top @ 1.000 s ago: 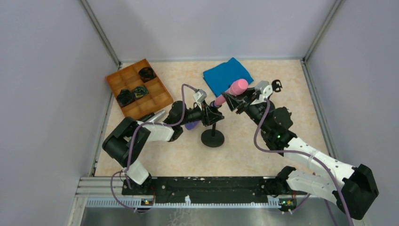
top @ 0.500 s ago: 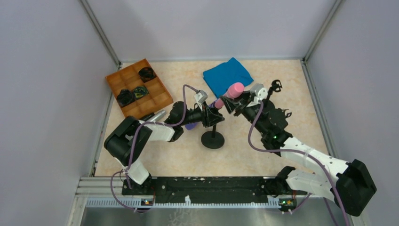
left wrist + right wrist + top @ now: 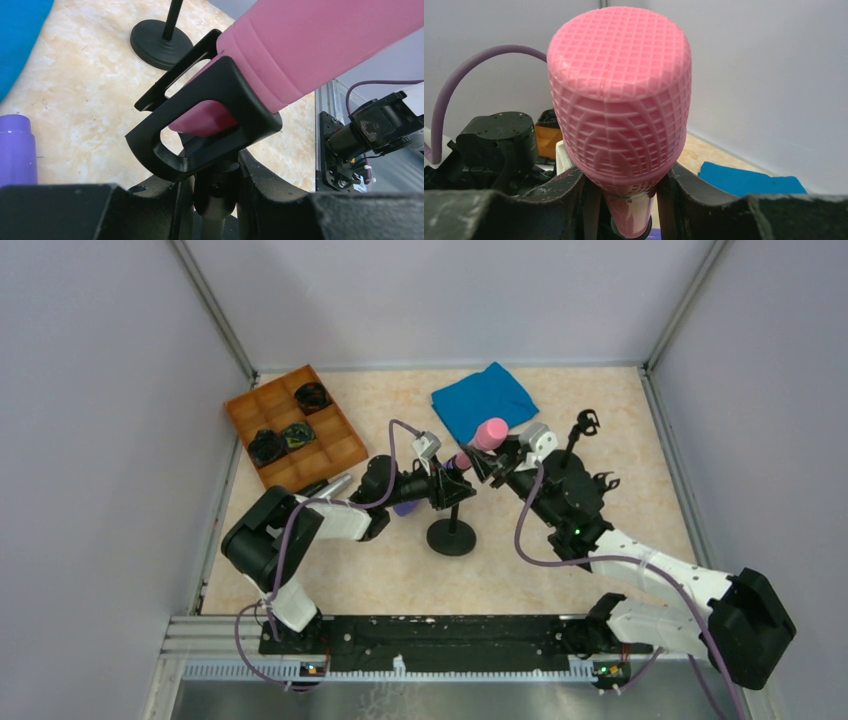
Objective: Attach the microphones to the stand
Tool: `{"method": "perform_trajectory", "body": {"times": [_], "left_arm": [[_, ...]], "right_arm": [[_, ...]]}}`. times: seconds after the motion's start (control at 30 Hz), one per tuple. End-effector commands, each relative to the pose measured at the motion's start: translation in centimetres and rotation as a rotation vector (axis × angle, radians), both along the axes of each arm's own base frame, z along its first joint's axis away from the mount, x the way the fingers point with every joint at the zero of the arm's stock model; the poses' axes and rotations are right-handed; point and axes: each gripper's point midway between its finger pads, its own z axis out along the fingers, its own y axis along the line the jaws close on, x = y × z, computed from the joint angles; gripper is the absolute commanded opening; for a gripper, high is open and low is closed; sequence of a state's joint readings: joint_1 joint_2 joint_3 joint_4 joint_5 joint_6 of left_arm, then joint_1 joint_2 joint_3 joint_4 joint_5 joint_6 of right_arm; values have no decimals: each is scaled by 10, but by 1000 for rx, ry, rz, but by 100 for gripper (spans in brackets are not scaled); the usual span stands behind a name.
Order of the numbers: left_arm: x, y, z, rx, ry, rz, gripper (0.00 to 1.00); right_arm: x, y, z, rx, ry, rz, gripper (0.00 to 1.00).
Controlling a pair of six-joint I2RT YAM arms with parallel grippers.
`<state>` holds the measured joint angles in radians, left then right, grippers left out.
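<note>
poking its handle end into the clip [image 3: 200,125] of the stand [image 3: 452,536], the pink microphone [image 3: 489,433], pinched by the right gripper [image 3: 626,200], looks only partly seated while the left gripper [image 3: 215,200] clamps the stand's post, and the purple microphone [image 3: 17,150] lies unattached nearby.

A pink microphone [image 3: 620,95], its grid-textured head filling the view, neck clamped between the right gripper's [image 3: 624,197] 2 dark fingers [image 3: 524,207]; blue cloth [image 3: 744,179] behind.

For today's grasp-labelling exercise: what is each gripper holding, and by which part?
The right gripper holds the pink microphone just under its head; the left gripper holds the stand by its post below the clip.
</note>
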<state>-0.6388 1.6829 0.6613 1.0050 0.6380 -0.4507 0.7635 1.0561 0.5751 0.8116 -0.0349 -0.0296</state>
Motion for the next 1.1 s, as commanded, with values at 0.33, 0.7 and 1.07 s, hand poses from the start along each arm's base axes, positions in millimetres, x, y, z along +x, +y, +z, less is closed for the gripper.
{"method": "perform_trajectory", "body": {"times": [0.33,0.7,1.07], "left_arm": [[-14,-12,39,-82,-158,-72,0],[-14,-14,39,-82,-159,-78,0],[-13,-17,41,-86,-164,-80,0]], "right_arm": [[0,14,-72,-116,141,12,0],[4,16,-96,-61,257,5,0],[6,21,-135,-143,295,11,0]]}}
